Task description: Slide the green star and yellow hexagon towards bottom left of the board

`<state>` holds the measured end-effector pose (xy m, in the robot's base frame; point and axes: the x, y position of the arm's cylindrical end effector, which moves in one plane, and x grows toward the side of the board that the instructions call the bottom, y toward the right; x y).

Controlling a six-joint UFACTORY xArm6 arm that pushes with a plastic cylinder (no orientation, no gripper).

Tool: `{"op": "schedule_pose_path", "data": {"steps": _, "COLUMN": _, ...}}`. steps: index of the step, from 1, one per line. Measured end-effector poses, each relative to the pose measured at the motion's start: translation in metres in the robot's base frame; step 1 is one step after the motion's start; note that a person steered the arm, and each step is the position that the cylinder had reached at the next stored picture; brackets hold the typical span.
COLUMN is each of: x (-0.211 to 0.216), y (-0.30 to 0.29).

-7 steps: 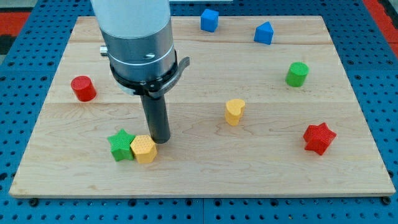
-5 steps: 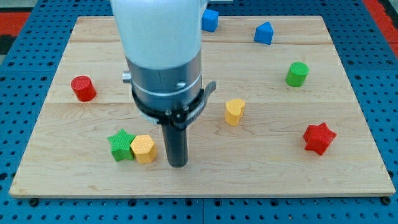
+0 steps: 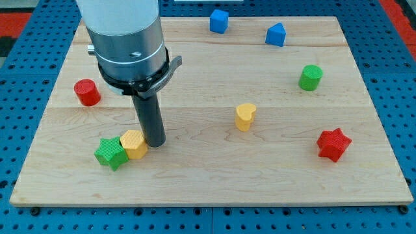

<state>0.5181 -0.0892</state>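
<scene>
The green star (image 3: 109,153) and the yellow hexagon (image 3: 134,144) lie side by side and touching, near the board's bottom left, the star on the left. My tip (image 3: 155,142) stands right against the hexagon's right side, slightly above it in the view. The arm's grey body rises above the rod and hides part of the board's upper left.
A red cylinder (image 3: 86,92) stands at the left. A yellow heart (image 3: 245,117) is at the centre. A red star (image 3: 333,144) is at the right, a green cylinder (image 3: 311,77) above it. Two blue blocks (image 3: 219,21) (image 3: 275,34) sit at the top of the wooden board (image 3: 364,175).
My tip swung from right of the pair back to the left and pushed the hexagon and star to the left, the hexagon also a little up. The other blocks have not moved.
</scene>
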Motion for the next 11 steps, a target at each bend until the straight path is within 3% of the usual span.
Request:
{"op": "schedule_pose_path", "data": {"steps": 3, "x": 0.016, "y": -0.044}}
{"op": "schedule_pose_path", "data": {"steps": 6, "x": 0.062, "y": -0.051}}
{"op": "schedule_pose_path", "data": {"steps": 9, "x": 0.071, "y": -0.131}}
{"op": "schedule_pose_path", "data": {"steps": 10, "x": 0.081, "y": -0.115}}
{"op": "schedule_pose_path", "data": {"steps": 11, "x": 0.078, "y": -0.047}}
